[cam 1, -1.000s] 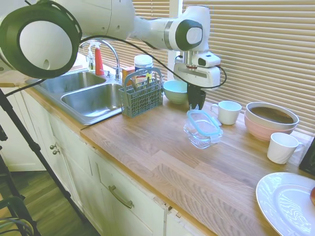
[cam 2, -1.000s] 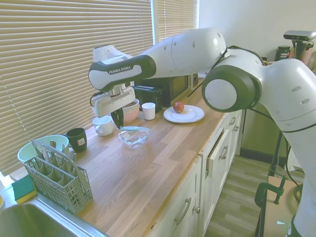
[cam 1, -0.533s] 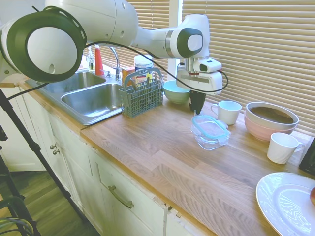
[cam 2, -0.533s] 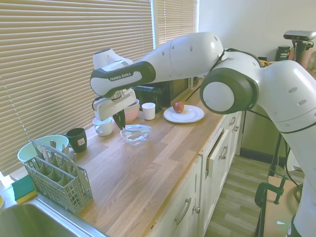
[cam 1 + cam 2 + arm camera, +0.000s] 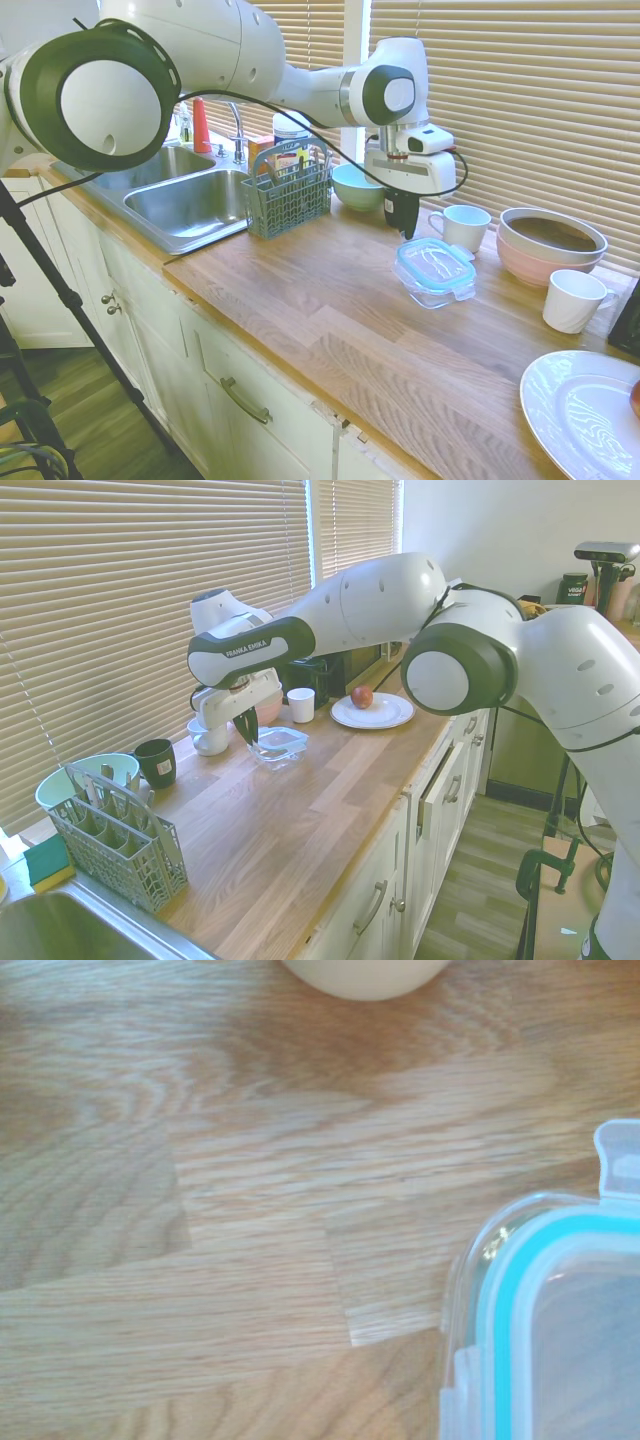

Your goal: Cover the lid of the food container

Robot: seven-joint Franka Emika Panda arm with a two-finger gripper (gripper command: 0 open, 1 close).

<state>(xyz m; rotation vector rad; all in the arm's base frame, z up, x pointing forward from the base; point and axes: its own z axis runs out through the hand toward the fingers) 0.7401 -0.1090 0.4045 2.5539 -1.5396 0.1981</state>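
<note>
First exterior view showed my claw [image 5: 402, 222] hanging above the table [image 5: 330, 320], just beside the lid [image 5: 436, 263], which lay on the food container [image 5: 432, 290]; it was clenched. Second exterior view showed the lid [image 5: 281, 739] seated roughly level. Wrist view caught only one teal corner [image 5: 560, 1330]; I judged pressing the tabs evenly mattered next.

The fingers of the end effector [image 5: 404, 226] are closed. Beside it, the lid [image 5: 560, 1330] is cut off by the wrist picture's edges, only one corner and two tabs being shown. A pale rounded object [image 5: 365, 974] is cropped there too. Behind the end effector, a dark cup [image 5: 393, 204] is mostly hidden.
</note>
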